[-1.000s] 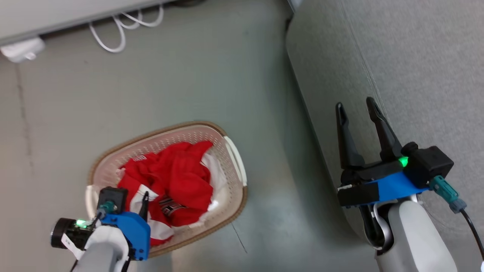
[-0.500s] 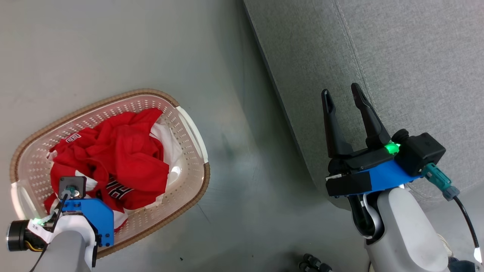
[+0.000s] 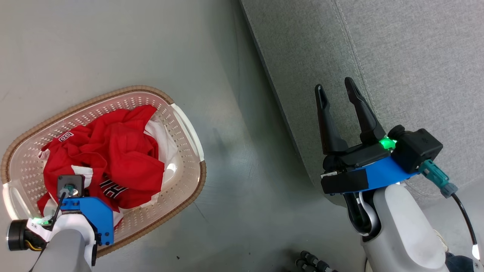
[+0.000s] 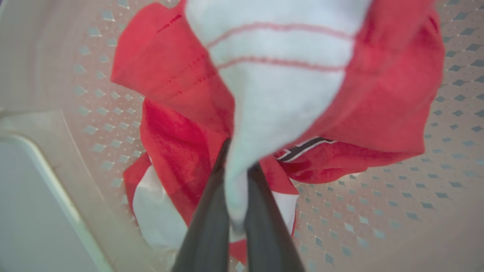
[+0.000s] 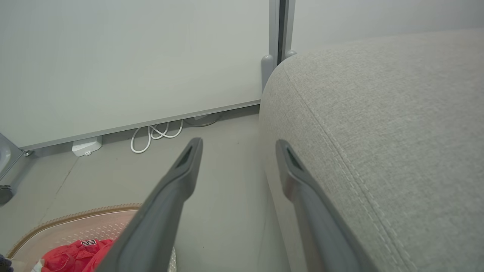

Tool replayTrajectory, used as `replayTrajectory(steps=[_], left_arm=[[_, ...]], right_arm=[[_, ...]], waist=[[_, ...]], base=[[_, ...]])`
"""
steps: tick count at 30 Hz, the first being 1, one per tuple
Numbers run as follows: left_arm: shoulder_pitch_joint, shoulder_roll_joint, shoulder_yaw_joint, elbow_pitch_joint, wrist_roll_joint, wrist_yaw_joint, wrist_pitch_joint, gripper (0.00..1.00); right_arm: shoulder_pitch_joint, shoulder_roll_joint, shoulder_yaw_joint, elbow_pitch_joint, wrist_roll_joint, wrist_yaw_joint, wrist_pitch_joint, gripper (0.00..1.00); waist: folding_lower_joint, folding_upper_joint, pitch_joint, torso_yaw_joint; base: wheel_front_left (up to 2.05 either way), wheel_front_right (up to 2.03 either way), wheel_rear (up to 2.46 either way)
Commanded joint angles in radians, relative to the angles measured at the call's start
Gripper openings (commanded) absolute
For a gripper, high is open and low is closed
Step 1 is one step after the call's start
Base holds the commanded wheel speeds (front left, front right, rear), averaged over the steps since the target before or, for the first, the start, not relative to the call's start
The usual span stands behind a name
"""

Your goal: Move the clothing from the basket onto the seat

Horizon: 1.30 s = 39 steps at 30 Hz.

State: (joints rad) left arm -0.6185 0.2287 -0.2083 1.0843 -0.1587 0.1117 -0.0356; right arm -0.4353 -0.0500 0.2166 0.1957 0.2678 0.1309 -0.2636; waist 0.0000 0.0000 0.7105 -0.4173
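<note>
Left gripper [image 4: 239, 156] is down in the basket [image 3: 113, 92], and the left wrist view gives the close-up: both dark fingers are clamped on a white fold of the red jerseys [image 3: 121, 151], with two red stitch lines running across that panel. From the head camera those fingers are hidden under the blue wrist mount. Any writing? Two small white-outlined characters sit at the heap's upper left, and the right wrist view catches them too. Black-and-white lettering lower in the heap is too crumpled to read. The jerseys lie inside the basket, on the floor [image 3: 234, 170] near the grey seat [image 3: 397, 56]. Right gripper [image 3: 334, 85] hangs over the seat's edge, fingers spread wide with nothing between them. Its wrist camera adds a pale partition panel [image 5: 132, 56], a looped white cable [image 5: 155, 134] and a small white box [image 5: 86, 145] at the panel's foot.
</note>
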Motion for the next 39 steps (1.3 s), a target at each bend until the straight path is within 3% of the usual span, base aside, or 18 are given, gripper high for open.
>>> replayTrajectory(steps=[1, 14, 27, 33, 39], left_arm=[[-0.014, 0.001, -0.010, 0.007, 0.002, -0.007, -0.003, 0.00], [-0.025, -0.039, -0.029, 0.047, -0.016, -0.014, -0.029, 0.00], [-0.005, -0.159, -0.087, 0.114, -0.040, -0.085, -0.083, 0.00], [-0.024, -0.175, -0.139, 0.108, -0.051, -0.126, -0.109, 0.00], [-0.025, -0.178, -0.251, -0.016, -0.158, -0.176, -0.099, 0.00]], right_arm=[[-0.015, -0.001, -0.002, -0.001, 0.001, 0.000, -0.001, 1.00], [-0.002, -0.001, -0.008, 0.027, -0.030, 0.000, 0.000, 1.00], [0.121, -0.001, -0.055, 0.142, -0.155, 0.000, 0.007, 1.00], [0.208, -0.002, -0.081, 0.140, -0.186, 0.000, 0.047, 1.00], [0.279, -0.001, -0.072, 0.107, -0.196, 0.000, 0.098, 1.00]], waist=[[0.0000, 0.0000, -0.001, 0.001], [0.0000, 0.0000, -0.055, 0.027], [0.0000, 0.0000, -0.417, 0.177], [0.0000, 0.0000, -0.568, 0.245], [0.0000, 0.0000, -0.660, 0.285]], base=[[0.00, 0.00, 0.00], [0.00, 0.00, 0.00], [0.00, 0.00, 0.00], [0.00, 0.00, 0.00], [0.00, 0.00, 0.00]])
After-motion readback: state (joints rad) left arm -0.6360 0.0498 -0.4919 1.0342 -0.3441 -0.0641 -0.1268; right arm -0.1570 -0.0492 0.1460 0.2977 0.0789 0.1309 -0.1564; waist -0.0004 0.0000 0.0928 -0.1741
